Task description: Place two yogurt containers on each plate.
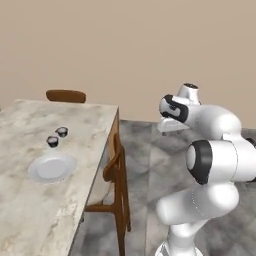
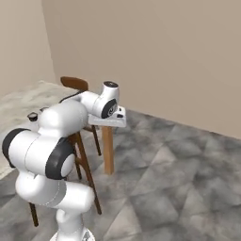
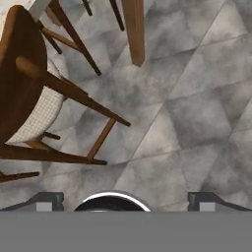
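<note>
Two dark yogurt cups (image 1: pixel 61 132) (image 1: pixel 52 141), pale tops, sit near white plate (image 1: pixel 52 167) on marble counter (image 1: pixel 30 210). No legible labels. Tool (image 3: pixel 125 202) fingers spread apart, nothing held.

The white arm (image 1: pixel 212 165) rises folded from its base, elbow bent high, with the wrist reaching forward and the hand pointing straight down. The gripper (image 3: pixel 123 199) has its two dark fingertips (image 3: pixel 47 201) set wide apart.

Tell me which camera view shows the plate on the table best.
The left base view: the whole plate lies unobstructed on the marble table, near two yogurt containers. The right base view catches just a strip of the table, and the hand view looks at chair and floor.
</note>
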Tool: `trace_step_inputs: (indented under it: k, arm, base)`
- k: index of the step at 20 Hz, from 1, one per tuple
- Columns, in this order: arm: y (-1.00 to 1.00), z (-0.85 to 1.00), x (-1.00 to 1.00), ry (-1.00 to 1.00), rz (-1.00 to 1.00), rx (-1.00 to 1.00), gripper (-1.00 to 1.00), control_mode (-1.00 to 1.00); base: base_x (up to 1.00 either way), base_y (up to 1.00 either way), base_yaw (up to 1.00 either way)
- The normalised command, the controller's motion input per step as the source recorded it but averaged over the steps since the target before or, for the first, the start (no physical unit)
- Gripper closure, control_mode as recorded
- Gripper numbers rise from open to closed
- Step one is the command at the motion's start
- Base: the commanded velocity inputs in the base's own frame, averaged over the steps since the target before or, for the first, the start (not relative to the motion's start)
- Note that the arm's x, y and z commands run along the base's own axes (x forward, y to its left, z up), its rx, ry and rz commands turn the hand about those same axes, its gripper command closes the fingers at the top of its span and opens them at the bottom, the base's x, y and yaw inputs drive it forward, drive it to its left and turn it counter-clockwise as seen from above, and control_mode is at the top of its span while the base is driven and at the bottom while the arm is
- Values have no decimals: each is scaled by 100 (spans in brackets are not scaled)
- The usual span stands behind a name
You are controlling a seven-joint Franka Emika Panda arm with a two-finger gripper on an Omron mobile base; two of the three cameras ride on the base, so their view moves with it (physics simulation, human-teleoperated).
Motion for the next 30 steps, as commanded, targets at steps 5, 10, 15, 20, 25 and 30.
trace_step_inputs:
  k: [5, 10, 15, 20, 25, 30]
  arm:
    - [0, 0, 0, 0, 0, 0, -100, 100]
    - [0, 0, 0, 0, 0, 0, -100, 100]
    - [0, 0, 0, 0, 0, 0, -100, 100]
    - [0, 0, 0, 0, 0, 0, -100, 100]
    - [0, 0, 0, 0, 0, 0, -100, 100]
    - [0, 0, 0, 0, 0, 0, -100, 100]
  base:
    - [77, -39, 39]
    - [70, -29, 58]
    - [66, -21, 70]
    - [47, -34, 64]
    - [24, -55, 43]
    - [8, -72, 25]
